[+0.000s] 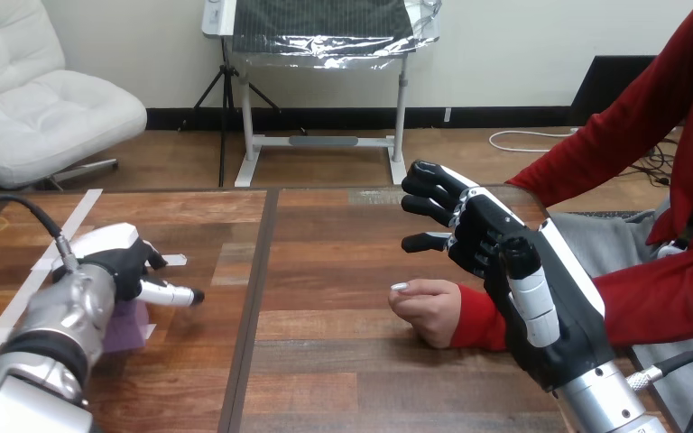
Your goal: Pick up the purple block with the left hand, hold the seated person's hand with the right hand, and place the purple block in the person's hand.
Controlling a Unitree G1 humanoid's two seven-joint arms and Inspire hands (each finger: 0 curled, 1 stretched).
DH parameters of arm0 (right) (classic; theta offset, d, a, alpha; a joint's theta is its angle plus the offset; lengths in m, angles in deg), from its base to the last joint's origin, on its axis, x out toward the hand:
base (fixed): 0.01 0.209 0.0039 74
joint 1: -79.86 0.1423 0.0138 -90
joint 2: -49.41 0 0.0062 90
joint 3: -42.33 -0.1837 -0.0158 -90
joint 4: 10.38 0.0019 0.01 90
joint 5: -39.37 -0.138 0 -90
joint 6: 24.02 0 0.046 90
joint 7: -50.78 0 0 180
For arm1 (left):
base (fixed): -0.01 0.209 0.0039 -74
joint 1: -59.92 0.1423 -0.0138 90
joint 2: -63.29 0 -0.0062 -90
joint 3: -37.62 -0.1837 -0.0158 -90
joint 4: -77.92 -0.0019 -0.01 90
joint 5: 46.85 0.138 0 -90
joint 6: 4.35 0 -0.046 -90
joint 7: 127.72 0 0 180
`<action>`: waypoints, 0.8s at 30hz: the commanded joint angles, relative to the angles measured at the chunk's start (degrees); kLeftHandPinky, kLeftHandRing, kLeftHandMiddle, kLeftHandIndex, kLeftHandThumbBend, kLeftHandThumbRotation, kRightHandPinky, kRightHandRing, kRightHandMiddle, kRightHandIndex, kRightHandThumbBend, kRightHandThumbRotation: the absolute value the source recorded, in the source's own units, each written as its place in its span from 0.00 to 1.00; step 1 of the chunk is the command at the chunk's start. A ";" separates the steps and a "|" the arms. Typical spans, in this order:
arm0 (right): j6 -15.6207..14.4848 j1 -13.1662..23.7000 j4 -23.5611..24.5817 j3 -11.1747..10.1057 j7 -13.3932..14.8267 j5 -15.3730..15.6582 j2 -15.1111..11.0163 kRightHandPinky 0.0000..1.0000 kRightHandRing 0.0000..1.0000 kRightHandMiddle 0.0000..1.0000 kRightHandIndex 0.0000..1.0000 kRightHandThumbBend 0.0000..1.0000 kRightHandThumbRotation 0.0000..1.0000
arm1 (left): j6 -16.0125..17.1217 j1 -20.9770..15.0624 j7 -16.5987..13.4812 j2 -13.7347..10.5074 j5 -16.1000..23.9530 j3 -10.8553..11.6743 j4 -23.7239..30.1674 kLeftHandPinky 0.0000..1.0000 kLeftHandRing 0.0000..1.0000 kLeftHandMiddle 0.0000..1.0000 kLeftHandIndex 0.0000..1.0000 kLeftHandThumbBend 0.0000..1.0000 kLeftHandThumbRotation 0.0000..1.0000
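A purple block [128, 326] rests on the table at the left, mostly covered by my left hand [126, 262]. That hand sits over the block with its fingers reaching past it, thumb pointing right. The person's hand [429, 308], closed in a loose fist with a red sleeve behind it, lies on the table right of centre. My right hand [492, 242] hovers just above and behind the person's wrist, fingers bent and spread, not touching it as far as I can see.
A dark seam [251, 307] runs front to back through the wooden table. Strips of white tape [72, 216] lie along the left part of the table, near the left hand. The person's torso and arm fill the right side.
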 commanded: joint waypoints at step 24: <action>0.03 2.10 1.58 -0.33 -0.11 -0.65 -0.39 0.71 0.86 0.88 0.87 0.93 1.00 | -1.88 -9.16 15.27 -4.51 -1.16 0.12 3.32 0.83 0.93 0.94 0.91 0.75 0.26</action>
